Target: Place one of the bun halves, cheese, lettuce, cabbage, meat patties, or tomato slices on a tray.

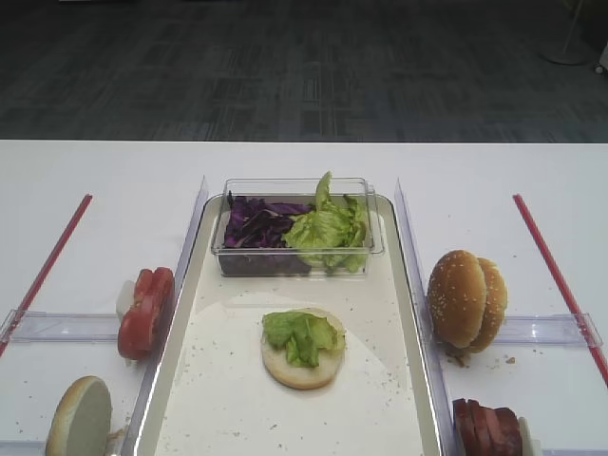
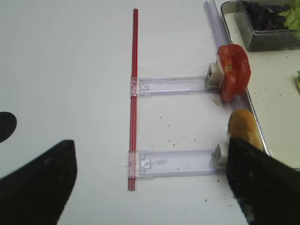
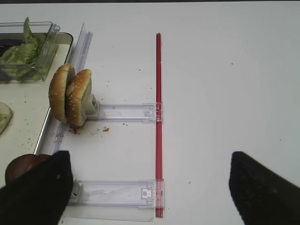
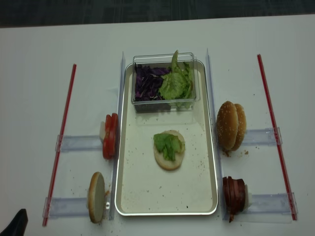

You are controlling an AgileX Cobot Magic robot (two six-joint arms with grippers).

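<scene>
The long metal-rimmed tray [image 1: 180, 313] runs down the middle of the table. On its floor lies a pale bun half [image 1: 302, 369] with a lettuce leaf [image 1: 302, 334] on top. More lettuce [image 1: 328, 228] and purple cabbage [image 1: 256, 223] fill a clear tub. Tomato slices [image 1: 145, 312] and a pale bun half [image 1: 79, 418] stand left of the tray. Sesame bun halves [image 1: 465, 299] and meat patties [image 1: 486, 427] stand on the right. My right gripper [image 3: 149, 157] is open and empty above the table by the patties [image 3: 23, 165]. My left gripper [image 2: 151, 143] is open and empty beside the left bun half [image 2: 243, 126].
The clear tub [image 1: 296, 249] sits at the tray's far end. Clear plastic holders [image 3: 126, 111] [image 2: 173, 85] run out from the tray to red strips [image 1: 556, 275] [image 1: 46, 271] on both sides. Crumbs speckle the tray floor and the table.
</scene>
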